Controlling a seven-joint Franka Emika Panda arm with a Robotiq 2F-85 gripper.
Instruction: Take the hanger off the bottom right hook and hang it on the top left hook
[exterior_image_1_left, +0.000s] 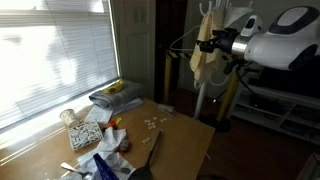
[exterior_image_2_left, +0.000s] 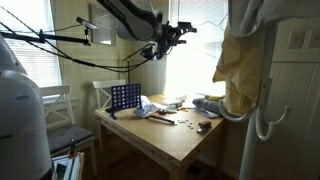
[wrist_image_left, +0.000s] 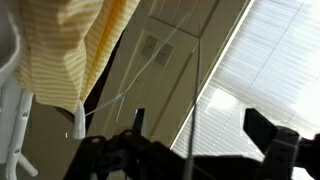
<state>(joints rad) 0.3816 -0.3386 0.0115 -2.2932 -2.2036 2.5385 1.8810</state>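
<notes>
- The gripper (wrist_image_left: 195, 126) is up by the coat stand (exterior_image_1_left: 198, 98), level with the pale yellow garment (exterior_image_1_left: 205, 55) in an exterior view.
- In the wrist view the hanger (wrist_image_left: 194, 100), a bare thin wire one, runs straight down between the fingers (wrist_image_left: 138, 122).
- The fingers are spread wide with clear space on both sides of the wire. They look released, not pinching it.
- One slanted side of the hanger runs off toward the garment (wrist_image_left: 85, 45) and passes just above a white hook (wrist_image_left: 78, 125) on the stand.
- Which hook carries the hanger I can't make out from any view.
- In an exterior view the arm reaches in from the upper left, with the gripper (exterior_image_2_left: 168, 38) high above the tabletop (exterior_image_2_left: 175, 140) and well apart from the garment (exterior_image_2_left: 240, 60).
- On the tabletop (exterior_image_1_left: 175, 135), a small cup (exterior_image_1_left: 68, 116) stands near the window; its contents are too small to read.
- A grey towel (exterior_image_1_left: 113, 97) sits at the far end with something yellow lying on top.
- A blue grid game (exterior_image_2_left: 125, 97) stands upright at the edge of the tabletop; I can't tell whether its slots hold anything.
- Loose small bits are scattered across the middle of the tabletop.
- Bright blinds (wrist_image_left: 260, 70) fill the background behind the wire.
</notes>
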